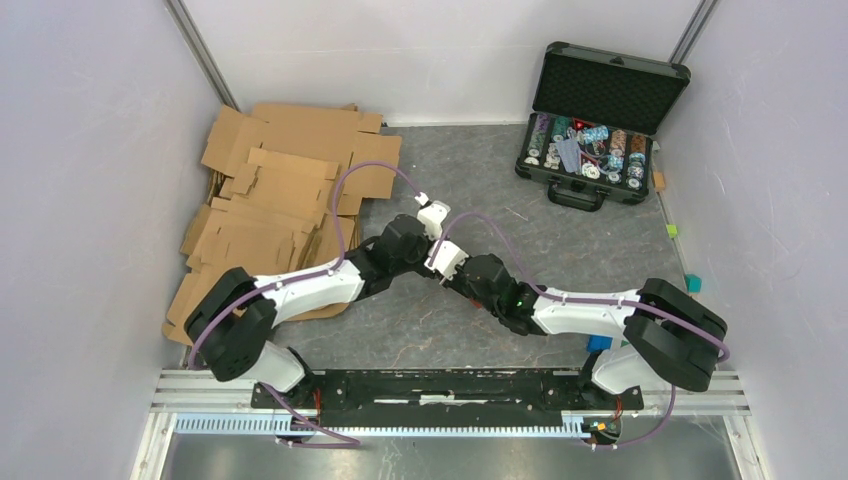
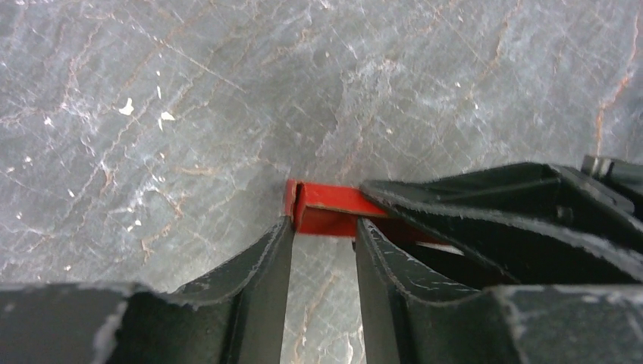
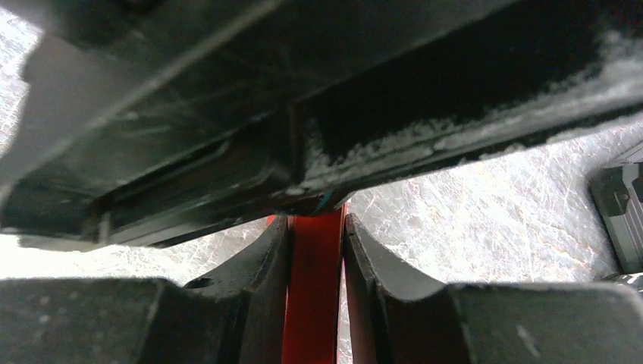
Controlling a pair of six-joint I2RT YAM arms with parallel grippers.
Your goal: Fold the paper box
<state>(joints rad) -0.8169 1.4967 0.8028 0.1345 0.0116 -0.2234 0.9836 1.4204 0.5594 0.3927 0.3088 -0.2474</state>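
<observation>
The paper box point(image 2: 327, 209) is bright red and is held above the grey table by my right gripper, with only its near end showing in the left wrist view. My left gripper point(image 2: 322, 225) stands open, its two fingertips at that end of the box and bare table showing between the fingers. A black finger of the right gripper point(image 2: 493, 208) reaches over the box from the right. In the right wrist view a red wall of the box point(image 3: 315, 303) fills the gap between the fingers of my right gripper point(image 3: 317, 221), which is shut on it. From above, both wrists meet mid-table and hide the box.
Brown corrugated cardboard sheets point(image 1: 275, 190) are piled at the back left. An open black case of poker chips point(image 1: 595, 130) stands at the back right. Small coloured blocks point(image 1: 693, 283) lie by the right wall. The left gripper's body point(image 3: 303, 98) hangs close above the right fingers.
</observation>
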